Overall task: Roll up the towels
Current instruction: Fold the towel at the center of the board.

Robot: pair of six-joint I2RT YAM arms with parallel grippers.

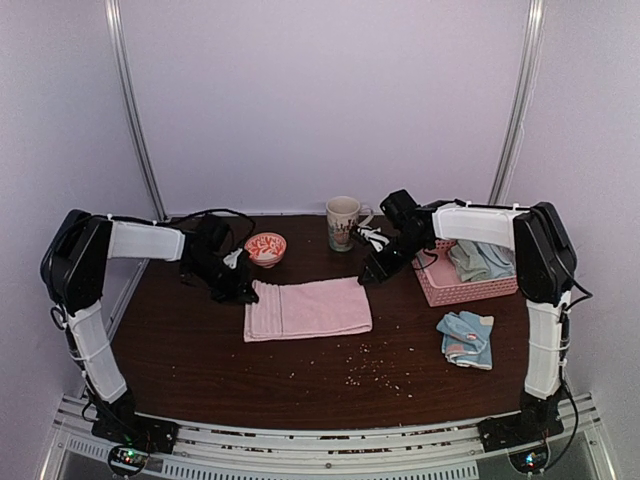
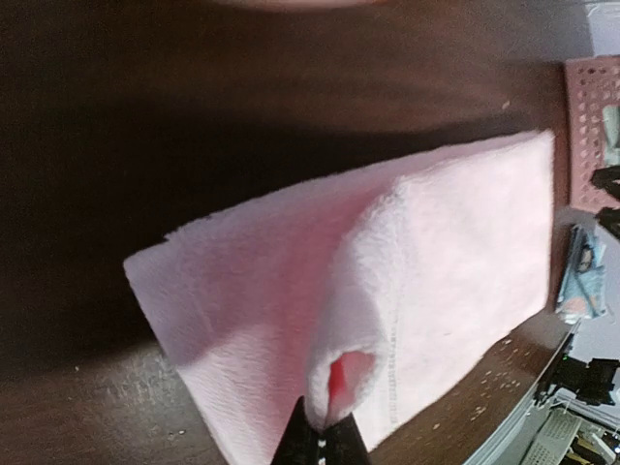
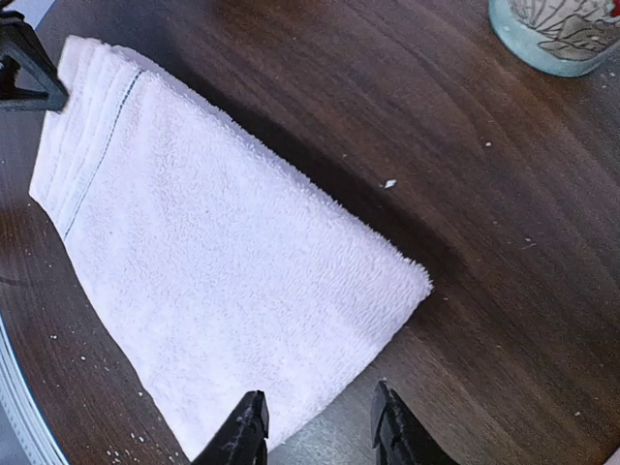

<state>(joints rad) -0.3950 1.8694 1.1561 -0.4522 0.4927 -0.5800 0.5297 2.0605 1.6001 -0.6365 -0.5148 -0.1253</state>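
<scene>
Lying folded into a flat rectangle at the middle of the dark, wood-grained counter (image 1: 200, 360), the pale pink towel (image 1: 310, 308) shows a soft looped terry nap, and a stitched band runs along its left end. The left hand (image 2: 320, 438) is closed on that left end, pinching a small fold of the cloth, so that the pile rises there into a rounded ridge with a hollow, tube-like mouth. The right hand (image 3: 320, 426) hovers at the far right corner of the same towel; its two dark fingers stand apart, with bare wood showing between them and the cloth's edge just beside one finger. Near the right edge of the counter rests a crumpled light blue towel (image 1: 468, 338) with pink-and-white patches. Just beyond it stands a pink plastic lattice basket (image 1: 460, 292), rectangular and pierced with small square holes; it holds a sage green towel (image 1: 466, 260) and a pale blue towel (image 1: 497, 258), both loosely bunched. A patterned cylindrical mug (image 1: 342, 222) and a small round bowl (image 1: 265, 248) sit at the far side. Pale crumbs (image 1: 365, 365) speckle the near counter.
</scene>
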